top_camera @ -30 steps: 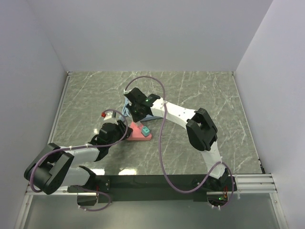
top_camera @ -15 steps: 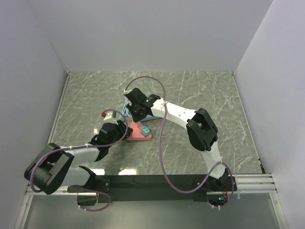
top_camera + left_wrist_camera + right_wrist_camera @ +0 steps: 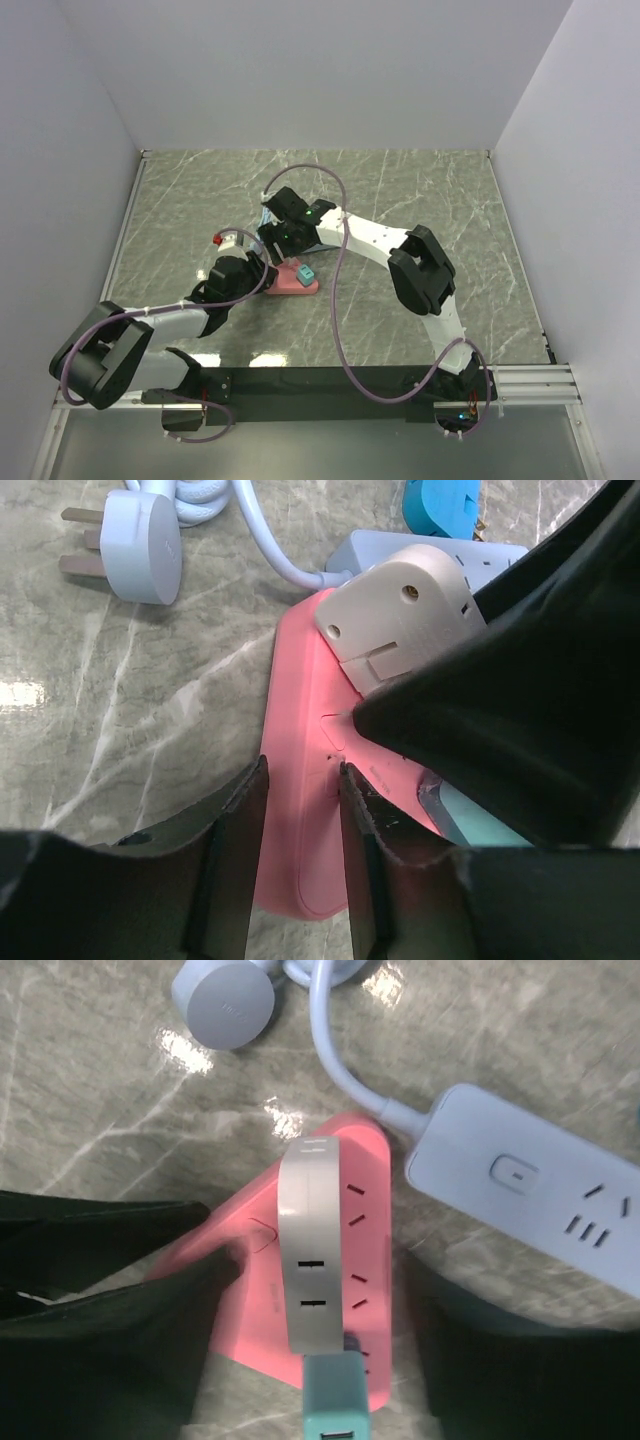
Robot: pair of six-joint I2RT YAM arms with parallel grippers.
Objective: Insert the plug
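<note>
Right gripper [image 3: 310, 1310] newly parted around beige plug [image 3: 312, 1250], left gripper [image 3: 300, 820] pinching pink strip [image 3: 305, 780].

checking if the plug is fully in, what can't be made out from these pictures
- Prongs of the cream adapter plug on the pink power strip: hidden under its own body in both wrist views.
- Teal block: cut off by the right wrist frame's bottom edge.
- Top view: the right claw covers the adapter; sockets too small.

A lab test cell is indicated: a marble-patterned table [image 3: 430, 190] is enclosed by plain white walls [image 3: 300, 70] at 9, 12 and 3 o'clock, with arms bolted to a rail [image 3: 330, 383] at 6 o'clock.
</note>
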